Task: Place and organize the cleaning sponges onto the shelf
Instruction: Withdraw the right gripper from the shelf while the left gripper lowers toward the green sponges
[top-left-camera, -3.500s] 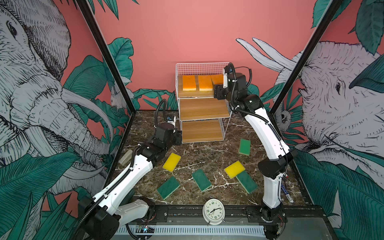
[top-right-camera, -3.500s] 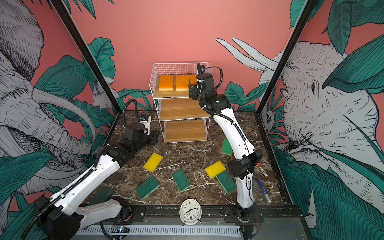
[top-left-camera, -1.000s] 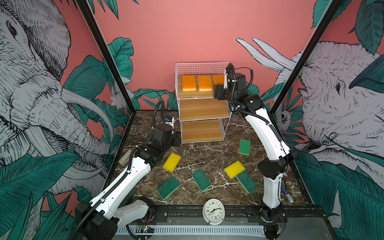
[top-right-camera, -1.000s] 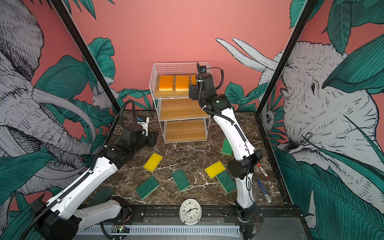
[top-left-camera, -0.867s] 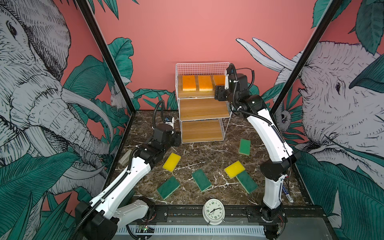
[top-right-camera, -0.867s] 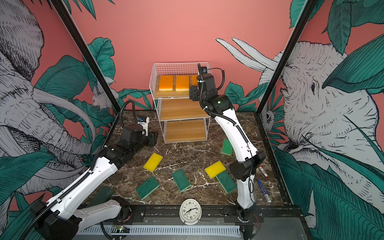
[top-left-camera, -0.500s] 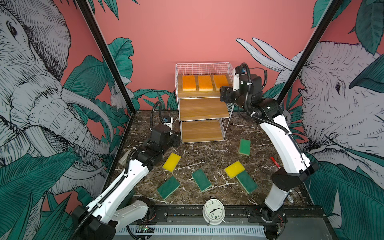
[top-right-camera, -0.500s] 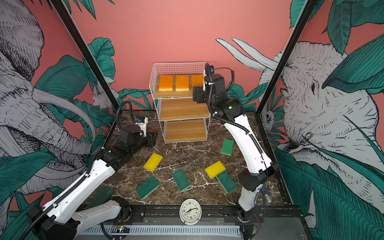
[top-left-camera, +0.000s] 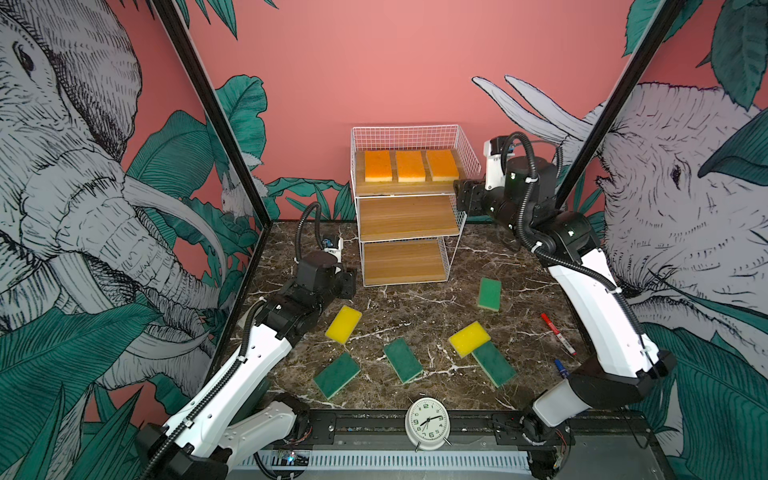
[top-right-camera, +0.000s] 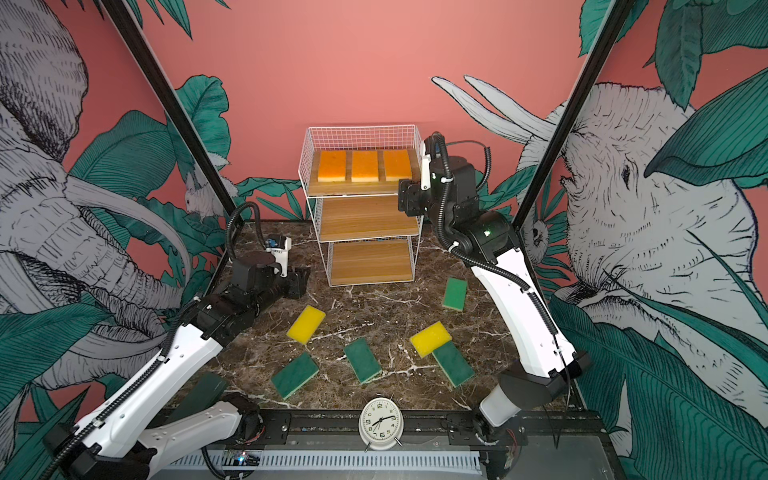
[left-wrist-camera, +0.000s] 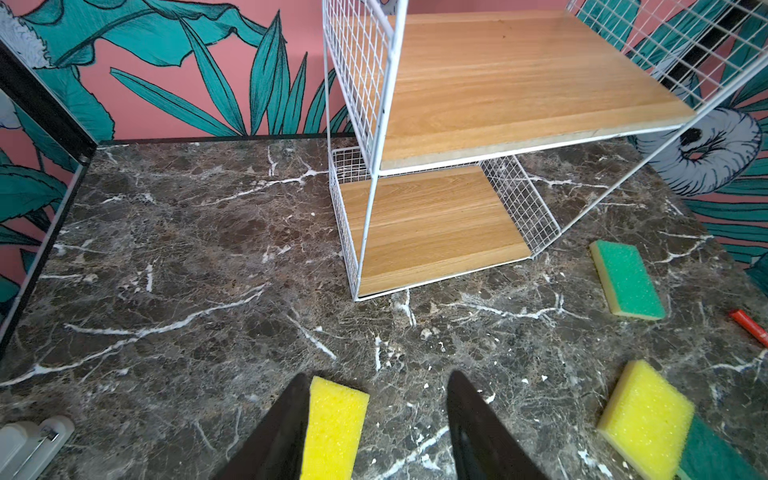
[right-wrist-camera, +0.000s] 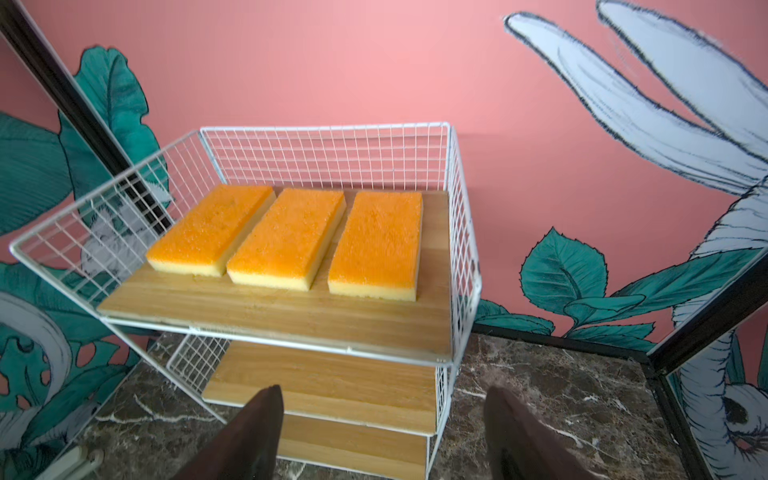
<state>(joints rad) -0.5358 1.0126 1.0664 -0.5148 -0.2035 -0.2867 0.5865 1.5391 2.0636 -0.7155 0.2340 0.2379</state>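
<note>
- Left wrist view gives us the left gripper (left-wrist-camera: 380, 377) with its jaws moderately apart and nothing between them. It hangs low over the marble table (left-wrist-camera: 187, 257).
- A yellow sponge (left-wrist-camera: 332, 432) lies flat on the table, right beside one black finger (left-wrist-camera: 274, 436) in this view. We cannot tell whether they touch.
- In both top views we see this gripper between the shelf's left front corner and that sponge.
- Right wrist view shows us the right gripper (right-wrist-camera: 383, 390) with its jaws wide and empty. It faces the shelf (right-wrist-camera: 274, 316) from near its right front corner and stands apart from it.
- Three orange sponges (right-wrist-camera: 286, 237) lie side by side on the top tier, orange face up, long sides parallel.
- On the table in front of the shelf, a second yellow sponge (top-left-camera: 469, 337) touches a dark green sponge (top-left-camera: 493, 363) and seems to overlap its far end.
- We count three more: a green sponge (top-left-camera: 489, 294) near the shelf's right front corner, a middle green sponge (top-left-camera: 402, 359), and a left green sponge (top-left-camera: 336, 375) nearer the front edge.
- A white alarm clock (top-left-camera: 427, 422) stands at the front rail, and a red marker (top-left-camera: 556, 332) lies on the table's right side.
</note>
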